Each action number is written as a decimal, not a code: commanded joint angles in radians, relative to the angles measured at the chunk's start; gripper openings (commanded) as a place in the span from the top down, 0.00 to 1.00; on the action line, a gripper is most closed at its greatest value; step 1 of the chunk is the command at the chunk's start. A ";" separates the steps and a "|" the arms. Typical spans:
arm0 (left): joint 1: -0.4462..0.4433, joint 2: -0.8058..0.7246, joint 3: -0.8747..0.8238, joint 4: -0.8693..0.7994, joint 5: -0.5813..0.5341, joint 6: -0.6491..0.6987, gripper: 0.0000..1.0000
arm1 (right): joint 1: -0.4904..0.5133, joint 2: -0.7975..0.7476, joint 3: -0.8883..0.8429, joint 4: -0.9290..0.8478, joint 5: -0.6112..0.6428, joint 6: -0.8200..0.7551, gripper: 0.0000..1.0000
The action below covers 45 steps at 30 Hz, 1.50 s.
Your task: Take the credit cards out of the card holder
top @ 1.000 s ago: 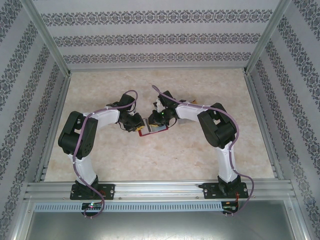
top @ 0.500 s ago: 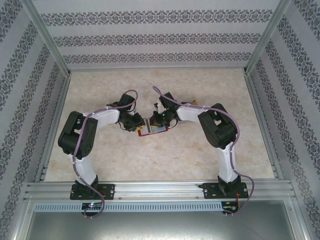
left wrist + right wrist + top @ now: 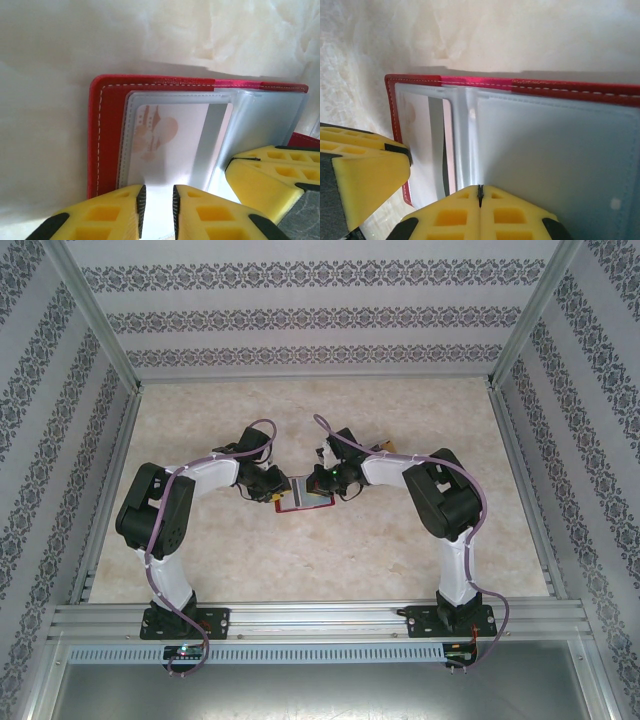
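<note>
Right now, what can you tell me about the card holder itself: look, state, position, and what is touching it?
The card holder lies open and flat on the pale marbled table, between the two arms. It is red, leather-like, with white stitching along its edge and translucent grey-blue plastic sleeves inside. A pale card with a tan design shows through one sleeve. The left gripper straddles that sleeve's near edge, jaws slightly apart. The right gripper is shut at the near edge of the sleeves.

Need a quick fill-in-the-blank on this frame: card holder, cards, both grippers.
1. The card holder lies open on the table; its outer cover is ____.
2. The right gripper has its jaws ____.
3. The left gripper straddles the edge of a clear ____ of the holder.
4. A pale card sits ____ that plastic pocket.

Missing words: red; shut; sleeve; inside
</note>
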 commanded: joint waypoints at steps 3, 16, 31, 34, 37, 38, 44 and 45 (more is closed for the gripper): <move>0.006 -0.004 0.004 -0.051 -0.024 0.022 0.76 | 0.020 -0.021 0.015 0.020 -0.045 0.008 0.87; 0.006 -0.016 0.044 -0.107 -0.081 0.041 0.80 | 0.030 0.008 0.053 0.010 -0.025 0.031 0.84; 0.006 0.025 0.014 -0.088 -0.076 0.031 0.84 | 0.033 0.050 0.092 -0.026 -0.003 0.034 0.84; 0.006 0.028 0.013 -0.093 -0.082 0.030 0.84 | 0.032 0.055 0.094 -0.028 -0.002 0.031 0.84; 0.006 0.033 0.013 -0.096 -0.080 0.030 0.84 | 0.033 0.056 0.094 -0.033 0.002 0.028 0.84; 0.006 0.035 0.013 -0.096 -0.078 0.030 0.84 | 0.032 0.056 0.094 -0.035 0.006 0.026 0.84; 0.006 0.044 0.014 -0.097 -0.079 0.029 0.84 | 0.037 0.064 0.103 -0.051 0.022 0.017 0.80; 0.006 0.047 0.014 -0.096 -0.078 0.026 0.84 | 0.038 0.066 0.105 -0.049 0.019 0.016 0.81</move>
